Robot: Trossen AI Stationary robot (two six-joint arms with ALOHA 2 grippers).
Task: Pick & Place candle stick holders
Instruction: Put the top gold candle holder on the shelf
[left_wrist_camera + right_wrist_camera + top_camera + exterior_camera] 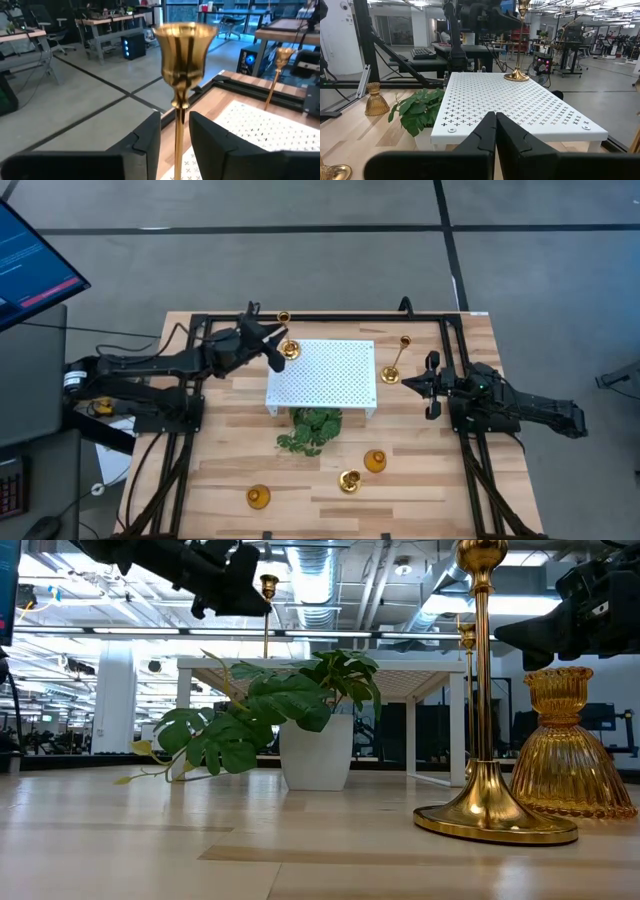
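Stem upright between its fingers, the left tool (272, 346) is open around a tall candle stick holder (289, 350) standing on the white platform's (325, 375) corner; the right tool (430, 385) waits shut.

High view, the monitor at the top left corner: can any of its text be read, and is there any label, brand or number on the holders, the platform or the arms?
Monitor: lines of text and a red bar on a blue screen, too small to read.
White perforated platform: only cross-shaped holes, no text.
Candle stick holders, such as the tall one on the platform: no markings visible.
Left arm and right arm: no label readable.
Nothing legible in any view.
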